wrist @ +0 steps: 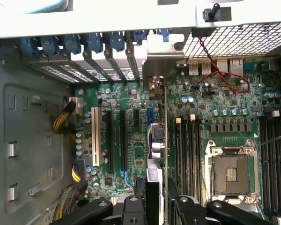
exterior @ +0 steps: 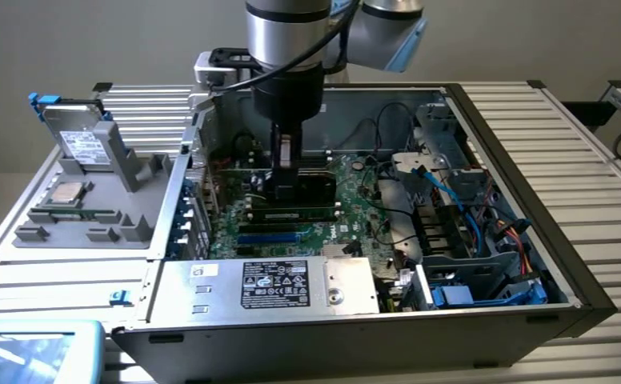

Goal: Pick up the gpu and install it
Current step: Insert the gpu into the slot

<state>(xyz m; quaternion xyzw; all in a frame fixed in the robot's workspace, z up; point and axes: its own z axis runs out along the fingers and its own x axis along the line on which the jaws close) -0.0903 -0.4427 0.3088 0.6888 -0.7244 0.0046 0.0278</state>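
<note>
The gpu (wrist: 160,140) hangs edge-on between my fingers inside the open computer case (exterior: 502,240), with its silver end bracket (wrist: 157,70) toward the case's rear slot openings. It hovers over the green motherboard (wrist: 201,93), in line with the blue expansion slot (wrist: 150,117) beside the black slots (wrist: 123,140). I cannot tell whether its lower edge touches the slot. My gripper (wrist: 157,199) is shut on the card's top edge. In the exterior view the gripper (exterior: 285,188) reaches straight down into the middle of the case.
The empty CPU socket (wrist: 229,173) and memory slots (wrist: 185,150) lie close beside the card. A power supply (exterior: 278,284) fills the case's near side, and cables (exterior: 482,216) crowd the exterior view's right. A grey fixture (exterior: 86,208) outside holds a drive box (exterior: 81,144).
</note>
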